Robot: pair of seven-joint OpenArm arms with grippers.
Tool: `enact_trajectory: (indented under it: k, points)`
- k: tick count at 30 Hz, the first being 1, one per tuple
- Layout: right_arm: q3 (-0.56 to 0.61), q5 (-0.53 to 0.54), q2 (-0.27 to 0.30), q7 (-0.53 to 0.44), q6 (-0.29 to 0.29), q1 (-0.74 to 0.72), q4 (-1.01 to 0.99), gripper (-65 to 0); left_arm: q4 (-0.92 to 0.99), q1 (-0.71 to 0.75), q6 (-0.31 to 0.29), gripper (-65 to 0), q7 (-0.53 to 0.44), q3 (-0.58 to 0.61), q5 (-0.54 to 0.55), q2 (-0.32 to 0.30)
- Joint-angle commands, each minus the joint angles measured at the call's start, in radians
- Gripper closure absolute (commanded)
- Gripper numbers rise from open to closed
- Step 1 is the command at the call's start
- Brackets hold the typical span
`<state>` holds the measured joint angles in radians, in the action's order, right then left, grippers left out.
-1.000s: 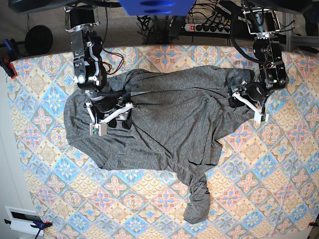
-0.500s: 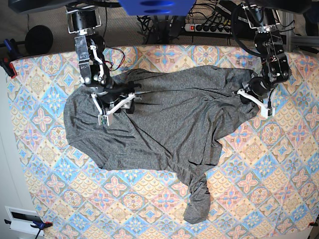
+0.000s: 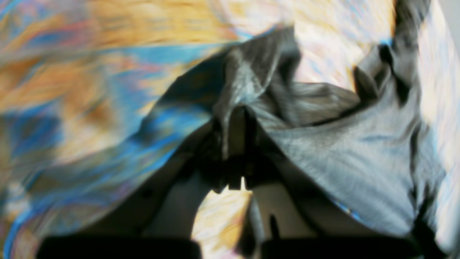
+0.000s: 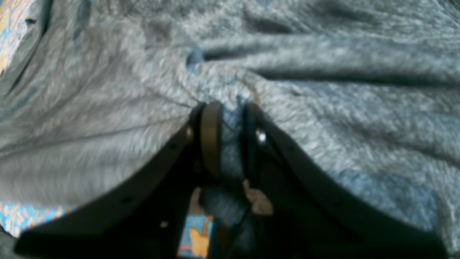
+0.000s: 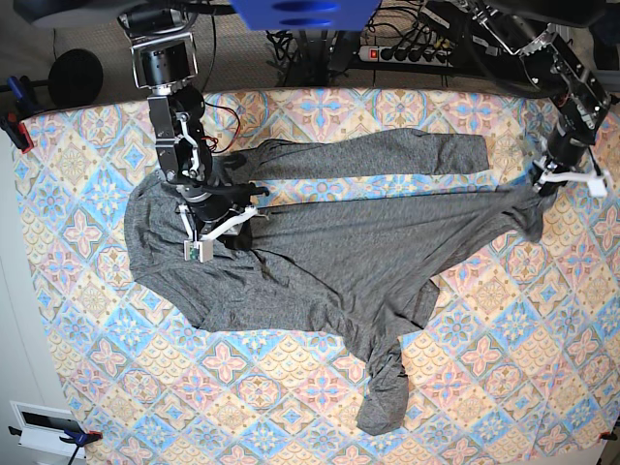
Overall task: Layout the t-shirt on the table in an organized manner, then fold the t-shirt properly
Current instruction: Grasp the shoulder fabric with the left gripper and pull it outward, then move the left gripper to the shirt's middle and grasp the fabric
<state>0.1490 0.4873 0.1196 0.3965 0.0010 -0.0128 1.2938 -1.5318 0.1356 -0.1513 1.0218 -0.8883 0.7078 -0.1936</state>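
On the table (image 5: pixel 77 145), the grey t-shirt (image 5: pixel 329 252) lies stretched, both arms' fingers pinching its cloth.

My two arms are black, jointed metal with silvery screws and pale brackets. My right arm (image 5: pixel 179 145) carries red and black cables looping off its side and a square grey motor block up top. My left arm (image 5: pixel 562 87) is wrapped in black cabling. Each wrist bears a white bracket. My fingers (image 4: pixel 210 140) are black, with tan pads and small shiny screws.
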Motion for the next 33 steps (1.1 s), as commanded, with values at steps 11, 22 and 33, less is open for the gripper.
enact_trajectory:
  k: [11, 22, 33]
  points:
    - [0.002, -0.042, 0.009, 0.137, -0.072, 0.018, -0.033, -12.2, 0.294, -0.08, 0.0, -14.2, -0.021, -0.22, 0.008, -0.04]
    - [0.001, -0.042, 0.009, 0.141, -0.072, 0.026, 0.089, -12.2, 0.167, -0.003, -0.003, -33.5, 0.108, -0.196, 0.255, -0.056]
    - [-0.004, -0.034, 0.007, 0.18, -0.075, 0.084, 0.34, -12.3, -0.174, 0.06, -0.003, -31.7, 0.11, -0.104, 0.25, -0.017]
